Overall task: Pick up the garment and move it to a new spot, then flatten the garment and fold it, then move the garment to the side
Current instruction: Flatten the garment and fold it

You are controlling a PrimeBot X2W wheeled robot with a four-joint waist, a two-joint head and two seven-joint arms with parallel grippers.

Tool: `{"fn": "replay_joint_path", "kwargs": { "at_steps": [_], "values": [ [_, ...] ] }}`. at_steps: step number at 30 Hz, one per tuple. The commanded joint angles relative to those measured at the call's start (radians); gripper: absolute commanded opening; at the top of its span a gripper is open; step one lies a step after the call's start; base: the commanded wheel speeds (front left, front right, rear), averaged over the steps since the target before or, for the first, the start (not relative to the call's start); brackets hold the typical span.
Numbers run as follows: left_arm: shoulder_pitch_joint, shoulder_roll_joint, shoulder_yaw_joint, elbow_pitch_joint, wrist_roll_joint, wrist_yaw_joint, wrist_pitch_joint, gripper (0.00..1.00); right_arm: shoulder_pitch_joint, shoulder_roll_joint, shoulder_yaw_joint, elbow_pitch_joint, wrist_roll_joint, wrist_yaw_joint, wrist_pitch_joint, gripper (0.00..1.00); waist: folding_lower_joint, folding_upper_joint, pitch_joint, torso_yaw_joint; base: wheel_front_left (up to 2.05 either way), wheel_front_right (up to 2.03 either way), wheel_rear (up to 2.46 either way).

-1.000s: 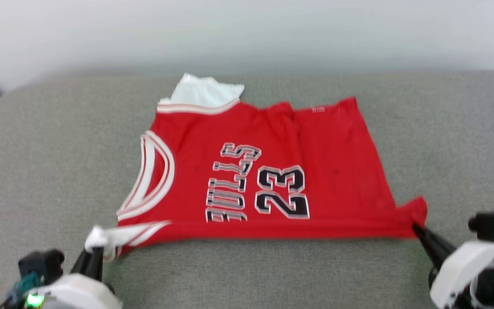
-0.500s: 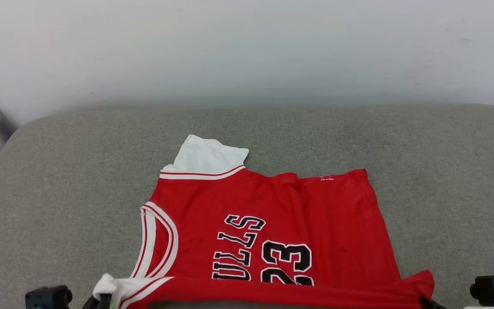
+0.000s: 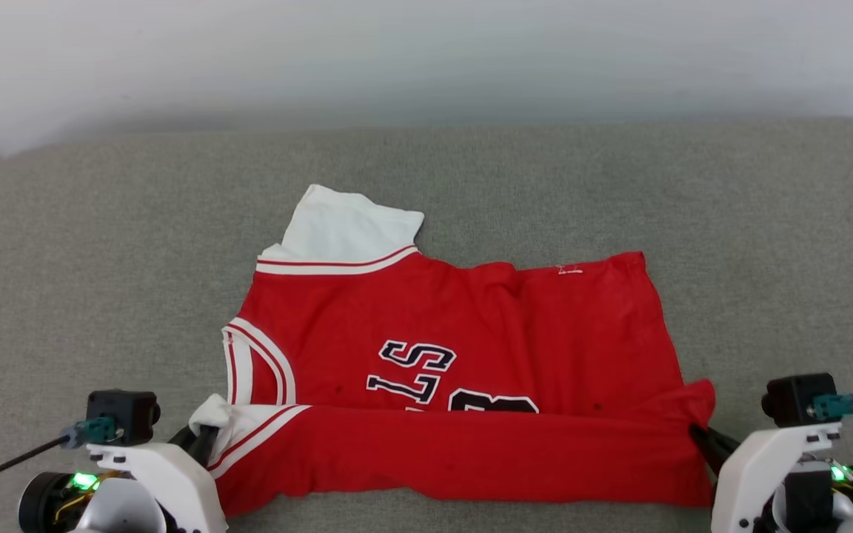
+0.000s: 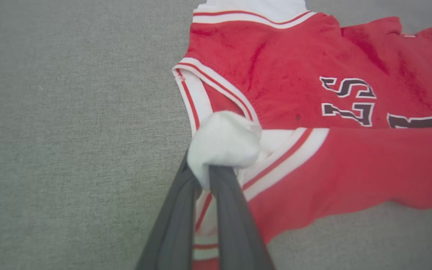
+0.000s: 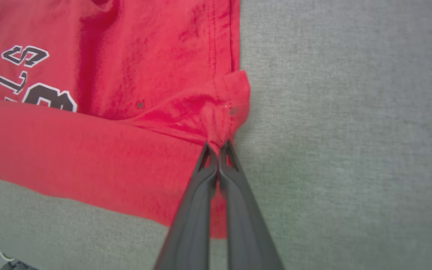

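In the head view the garment (image 3: 463,318) lies spread on a grey cushion (image 3: 64,259), collar toward the robot's left and hem toward its right. A white sleeve (image 3: 349,226) sticks out at the far left corner. The near edge is raised between the two grippers, and a red band of cloth hides the lower part of the lettering (image 3: 415,366). The left gripper (image 3: 204,440) sits at the lower left, the right gripper (image 3: 700,437) at the lower right, each at a near corner of the garment.

In the left wrist view the left gripper (image 4: 203,176) has its fingers nearly together, clamped on a bunched white sleeve end, with striped trim just beside them.

In the right wrist view the right gripper (image 5: 218,148) has its fingertips pressed together on a puckered red corner at the hem, cushion to the right.
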Motion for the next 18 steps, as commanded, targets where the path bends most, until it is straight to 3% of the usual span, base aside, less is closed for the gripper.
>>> {"fn": "replay_joint_path", "kwargs": {
  "at_steps": [1, 2, 3, 4, 5, 6, 7, 8, 9, 18],
  "values": [
    [-0.018, 0.004, -0.005, 0.019, -0.005, -0.008, 0.009, 0.0, -0.024, -0.007, 0.007, 0.014, -0.006, -0.001, -0.013, 0.0, -0.0002, 0.0, 0.024, 0.0, 0.0, 0.0, 0.0],
    [-0.034, 0.002, -0.01, 0.034, -0.006, -0.017, 0.013, 0.0, -0.042, -0.011, 0.012, 0.031, -0.009, -0.001, -0.024, 0.0, -0.0002, 0.0, 0.034, 0.0, 0.0, 0.0, 0.0],
    [-0.053, -0.002, -0.013, 0.052, -0.006, -0.024, 0.008, 0.03, -0.053, -0.014, 0.019, 0.049, -0.01, -0.001, -0.033, 0.09, -0.0002, 0.0, 0.04, 0.001, 0.0, 0.0, 0.0],
    [-0.068, -0.009, -0.02, 0.072, -0.011, -0.035, 0.008, 0.07, -0.064, -0.015, 0.025, 0.067, -0.01, -0.001, -0.044, 0.41, -0.0002, 0.0, 0.046, 0.002, 0.0, 0.0, 0.0],
    [-0.076, -0.017, -0.028, 0.093, -0.018, -0.044, 0.012, 0.16, -0.074, -0.017, 0.032, 0.082, -0.011, -0.001, -0.055, 0.84, -0.0002, 0.0, 0.052, 0.003, 0.0, 0.0, 0.0],
    [-0.086, -0.02, -0.03, 0.115, -0.016, -0.05, 0.004, 0.33, -0.085, -0.02, 0.04, 0.098, -0.012, -0.001, -0.068, 1.0, -0.0002, 0.0, 0.056, 0.003, 0.0, 0.0, 0.0],
    [-0.098, -0.023, -0.031, 0.135, -0.015, -0.054, -0.005, 0.65, -0.092, -0.022, 0.049, 0.112, -0.01, -0.001, -0.084, 1.0, -0.0002, 0.0, 0.058, 0.003, 0.0, 0.0, 0.0],
    [-0.104, -0.031, -0.034, 0.155, -0.022, -0.06, -0.009, 0.9, -0.097, -0.023, 0.053, 0.126, -0.006, -0.001, -0.1, 1.0, -0.0002, 0.0, 0.059, 0.004, 0.0, 0.0, 0.0],
    [-0.11, -0.036, -0.035, 0.173, -0.023, -0.063, -0.014, 1.0, -0.1, -0.025, 0.058, 0.139, -0.003, -0.001, -0.115, 1.0, -0.0002, 0.0, 0.06, 0.004, 0.0, 0.0, 0.0],
    [-0.134, -0.05, -0.039, 0.269, -0.039, -0.089, -0.05, 1.0, -0.034, -0.015, 0.04, 0.123, 0.015, -0.001, -0.325, 1.0, -0.0002, 0.0, -0.031, 0.019, 0.0, 0.0, 0.0]
  ]
}}
